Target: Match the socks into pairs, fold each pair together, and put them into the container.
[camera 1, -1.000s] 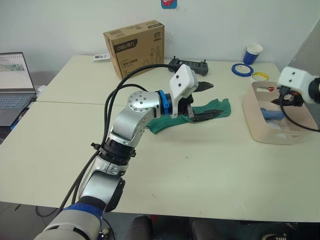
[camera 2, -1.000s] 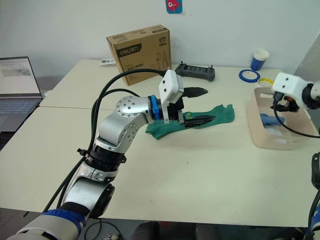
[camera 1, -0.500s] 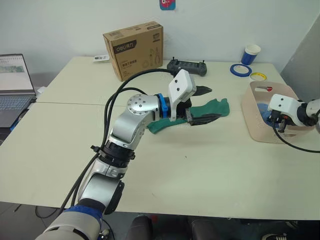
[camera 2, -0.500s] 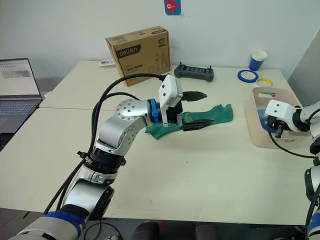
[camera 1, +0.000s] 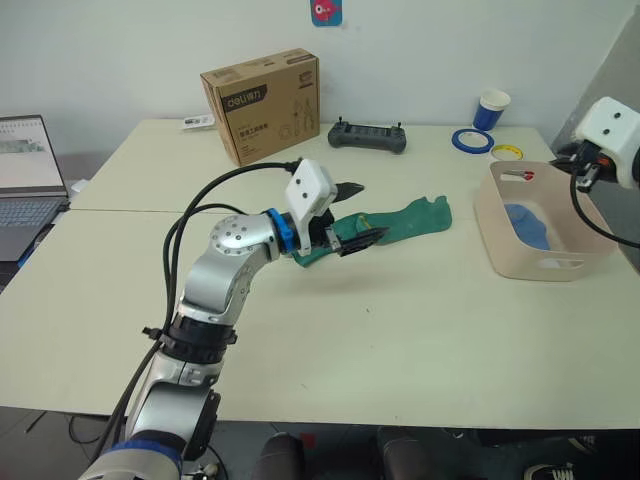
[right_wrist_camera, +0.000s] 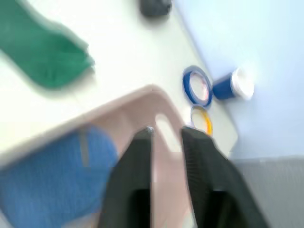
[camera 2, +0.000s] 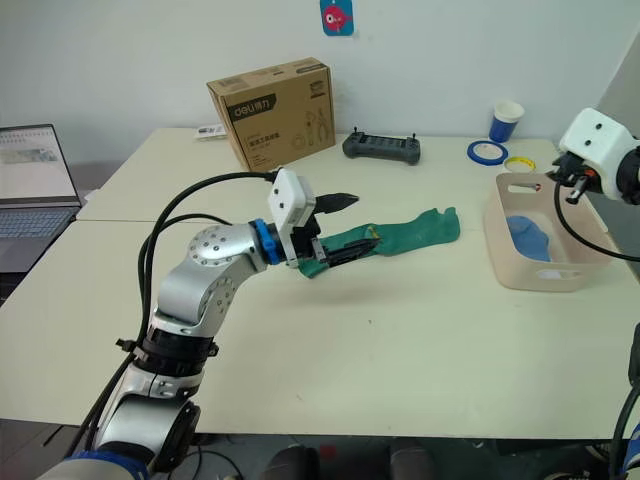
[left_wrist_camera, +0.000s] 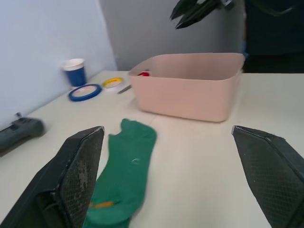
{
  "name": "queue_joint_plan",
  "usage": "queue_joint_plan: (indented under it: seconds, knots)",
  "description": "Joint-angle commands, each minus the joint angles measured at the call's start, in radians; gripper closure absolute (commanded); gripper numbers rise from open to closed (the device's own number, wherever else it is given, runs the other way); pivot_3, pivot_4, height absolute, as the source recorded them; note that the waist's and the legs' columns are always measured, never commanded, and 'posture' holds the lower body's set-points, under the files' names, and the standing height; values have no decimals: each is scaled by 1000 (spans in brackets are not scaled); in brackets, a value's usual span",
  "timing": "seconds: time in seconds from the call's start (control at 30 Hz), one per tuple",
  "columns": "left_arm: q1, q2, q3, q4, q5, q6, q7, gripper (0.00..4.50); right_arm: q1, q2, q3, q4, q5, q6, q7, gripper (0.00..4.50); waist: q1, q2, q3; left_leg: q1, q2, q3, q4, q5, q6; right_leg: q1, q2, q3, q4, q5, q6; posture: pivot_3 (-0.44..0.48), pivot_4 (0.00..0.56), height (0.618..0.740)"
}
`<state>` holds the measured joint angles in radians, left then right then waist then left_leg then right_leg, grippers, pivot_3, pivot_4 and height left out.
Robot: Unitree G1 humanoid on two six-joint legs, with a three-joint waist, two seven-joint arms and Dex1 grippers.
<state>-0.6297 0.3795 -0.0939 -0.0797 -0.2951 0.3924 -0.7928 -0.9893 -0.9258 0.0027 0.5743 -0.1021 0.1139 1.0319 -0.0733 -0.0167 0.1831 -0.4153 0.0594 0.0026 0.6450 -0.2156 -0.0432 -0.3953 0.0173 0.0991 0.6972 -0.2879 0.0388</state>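
The dark green socks [camera 2: 395, 231] lay stretched out on the table [camera 2: 400, 330], near its middle, running from the left gripper [camera 2: 352, 222] toward the container [camera 2: 545, 272]. From the head views I could not tell whether that green strip was one sock or two laid together. The left gripper hung over the near end of the fabric with its two black fingers spread wide apart, one raised above the cloth and one low beside it, and nothing was between them. The left wrist view made that spread plain: a finger [left_wrist_camera: 71, 180] stood at each side of the frame, with the green fabric and bare table between, and the pink bin beyond.

The container sat near the table's right edge, only a little apart from the green fabric. Light blue socks [camera 1: 525, 223] lay inside it on the bottom. The right gripper [right_wrist_camera: 166, 142] was held up above and beyond the bin's far right corner, not touching it. Its wrist view looked down into the bin and showed the two fingers close together with a narrow gap and nothing held.

Along the far edge stood a cardboard box [camera 2: 271, 98], a black controller [camera 2: 381, 147], a blue cup [camera 2: 507, 120] and rolls of tape [camera 2: 486, 152]. A laptop [camera 1: 27, 160] sat to the far left.
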Motion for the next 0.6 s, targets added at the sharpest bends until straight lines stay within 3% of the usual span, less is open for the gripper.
queue_joint_plan:
  seconds: [0.03, 0.1, 0.23, 0.43, 0.6]
  knots:
    - [126, 33, 51, -90, 48, -18, 91, 0, 209, 170, -108, -407, 138, 191, -169, 2197, 0, 0, 0, 0, 0, 0, 0, 0, 0, 1, 0, -1, 0, 0, 0, 0, 150, 740]
    - [233, 21, 98, -122, 54, -18, 167, 0, 399, 317, -128, -635, 157, 276, -302, 1465, 5, -1, -1, 1, 3, -2, 0, 0, 0, 2, 1, -3, 1, 0, 0, 0, 150, 740]
    - [374, 7, 119, -186, 79, -34, 250, 0, 625, 454, -150, -841, 141, 346, -450, 70, 37, 0, 0, -4, 1, -3, -1, 0, -1, -2, -1, -5, 1, -1, 0, 0, 150, 740]
    - [583, -41, 188, -217, 108, -145, 366, 0, 914, 589, -118, -1020, 121, 298, -592, 30, 43, -1, -1, -1, -1, 0, 0, 0, -1, 4, -3, -3, -8, -2, 5, 0, 150, 740]
    - [686, -167, 207, -211, 129, -175, 516, 0, 1004, 648, -62, -952, 72, 181, -675, 30, 37, -2, -2, 0, 1, 1, -1, 0, -1, 5, -2, -2, -10, -1, 5, 0, 150, 740]
